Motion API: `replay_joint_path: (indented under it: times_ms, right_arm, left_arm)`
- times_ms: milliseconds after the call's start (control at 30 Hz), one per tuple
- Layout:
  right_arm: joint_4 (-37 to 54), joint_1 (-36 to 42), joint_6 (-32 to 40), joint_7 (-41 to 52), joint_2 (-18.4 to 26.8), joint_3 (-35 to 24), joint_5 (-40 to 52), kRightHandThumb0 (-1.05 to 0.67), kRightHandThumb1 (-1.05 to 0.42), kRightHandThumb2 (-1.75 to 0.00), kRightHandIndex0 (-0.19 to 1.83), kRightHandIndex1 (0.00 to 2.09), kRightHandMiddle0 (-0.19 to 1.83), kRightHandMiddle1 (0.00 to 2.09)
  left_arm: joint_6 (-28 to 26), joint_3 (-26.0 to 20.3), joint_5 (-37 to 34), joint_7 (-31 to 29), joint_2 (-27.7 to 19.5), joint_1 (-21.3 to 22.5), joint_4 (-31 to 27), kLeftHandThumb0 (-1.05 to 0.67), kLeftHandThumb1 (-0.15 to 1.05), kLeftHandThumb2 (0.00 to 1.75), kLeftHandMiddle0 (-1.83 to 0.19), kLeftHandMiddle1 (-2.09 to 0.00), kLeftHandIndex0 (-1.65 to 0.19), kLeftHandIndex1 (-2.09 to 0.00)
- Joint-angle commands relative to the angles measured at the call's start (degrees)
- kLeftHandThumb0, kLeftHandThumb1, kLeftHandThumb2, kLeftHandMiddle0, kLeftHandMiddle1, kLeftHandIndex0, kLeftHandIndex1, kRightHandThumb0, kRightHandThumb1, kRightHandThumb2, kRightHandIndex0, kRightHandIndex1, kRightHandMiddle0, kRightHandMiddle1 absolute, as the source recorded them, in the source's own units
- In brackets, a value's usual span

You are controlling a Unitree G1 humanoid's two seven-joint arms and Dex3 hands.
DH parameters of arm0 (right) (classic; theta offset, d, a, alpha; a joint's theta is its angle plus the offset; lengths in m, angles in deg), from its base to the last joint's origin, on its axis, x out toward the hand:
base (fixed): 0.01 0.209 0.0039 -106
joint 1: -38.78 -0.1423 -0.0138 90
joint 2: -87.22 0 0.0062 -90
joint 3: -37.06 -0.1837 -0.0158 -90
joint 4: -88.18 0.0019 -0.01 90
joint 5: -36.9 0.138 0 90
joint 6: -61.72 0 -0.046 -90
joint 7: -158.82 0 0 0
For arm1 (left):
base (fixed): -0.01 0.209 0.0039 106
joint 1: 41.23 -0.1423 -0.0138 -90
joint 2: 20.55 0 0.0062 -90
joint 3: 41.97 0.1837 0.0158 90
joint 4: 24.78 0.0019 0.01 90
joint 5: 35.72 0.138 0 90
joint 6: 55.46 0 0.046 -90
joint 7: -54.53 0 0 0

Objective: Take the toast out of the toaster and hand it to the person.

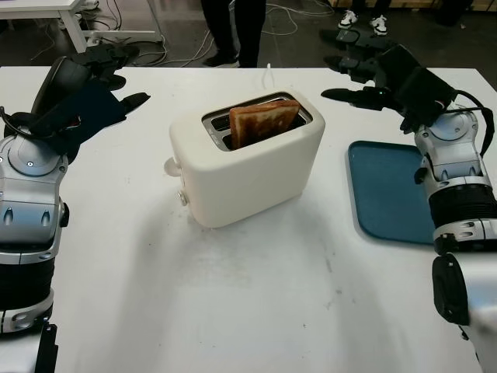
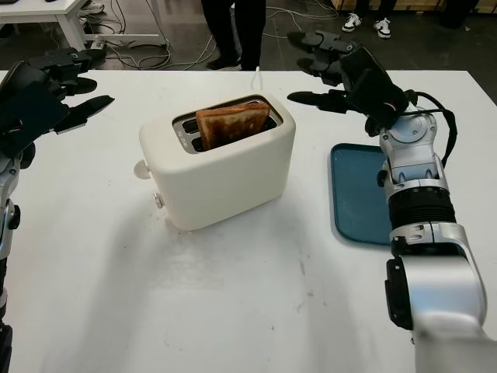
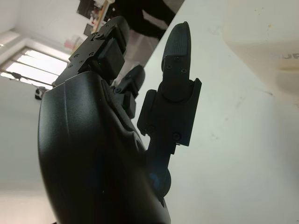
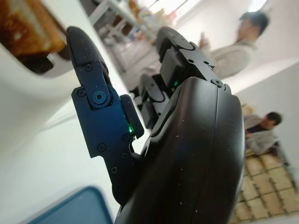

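**Approach and Grasp: Toast in Toaster Slot**

The toast (image 1: 264,123) stands upright in the near slot of the white toaster (image 1: 248,167), its top edge well clear of the slot rim. The toaster sits mid-desk (image 1: 233,311). A blue tray (image 1: 388,194) lies to its right. A person (image 1: 233,27) stands beyond the far edge of the desk, only the legs in frame.

Hand state: the right hand (image 2: 342,70) is raised to the far right of the toaster, holding nothing, fingers (image 4: 91,88) extended and apart. The left hand (image 1: 93,85) is raised at the far left, well apart from the toaster, also open and empty.

Recommended procedure, judged from this layout:

1. Use the right hand; it is the nearer to the exposed end of the toast.
2. Bring it above the slot, with the thumb on one broad face and the opposing fingers on the other.
3. Grip only the protruding part. Avoid contact with the slot rim.
4. Apply light pressure; toast is likely to crumble or snap.
5. Lift straight up along the slot until clear, then extend toward the person.

Risk: a slanted pull may drag the toaster.
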Motion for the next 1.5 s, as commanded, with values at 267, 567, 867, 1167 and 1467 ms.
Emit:
replay_joint_path:
  times_ms: [267, 567, 867, 1167, 1467]
  right_arm:
    - [0.07, -9.39, -6.71, 4.20, -1.16, 5.18, -2.66, -0.67, -0.70, 0.00, 0.97, 0.33, 0.98, 0.15]
    - [3.33, -9.16, -12.29, 1.08, -2.34, 12.28, -12.75, -0.63, -0.64, 0.00, 0.81, 0.68, 1.06, 0.10]
    - [2.18, -9.31, -14.92, -6.02, -2.83, 18.46, -23.66, -0.62, -0.65, -0.01, 0.68, 0.74, 0.99, 0.05]
    - [-5.38, -11.05, -19.49, -15.01, -3.34, 22.49, -30.61, -0.53, -0.66, 0.00, 0.68, 0.79, 1.01, 0.05]
    - [-6.25, -11.49, -18.40, -17.10, -2.30, 25.48, -34.44, -0.48, -0.69, -0.01, 0.72, 0.78, 1.01, 0.04]
  left_arm:
    - [1.41, 0.50, 1.66, 0.03, -1.40, -0.88, 0.18, -0.47, 0.92, 0.28, -0.35, -0.55, -0.51, -0.02]
    - [1.81, 0.04, 1.56, -0.04, -1.14, -1.10, 0.40, -0.49, 0.92, 0.28, -0.35, -0.53, -0.51, -0.01]
    - [1.11, 0.02, 1.52, 0.14, -0.74, -1.29, -0.18, -0.48, 0.92, 0.28, -0.36, -0.53, -0.51, -0.01]
    - [1.17, -0.14, 1.48, 0.30, -0.52, -1.48, -0.22, -0.48, 0.92, 0.28, -0.37, -0.52, -0.51, -0.01]
    - [1.20, -0.15, 1.65, 0.31, -0.60, -1.50, -0.30, -0.46, 0.92, 0.28, -0.37, -0.51, -0.52, -0.01]
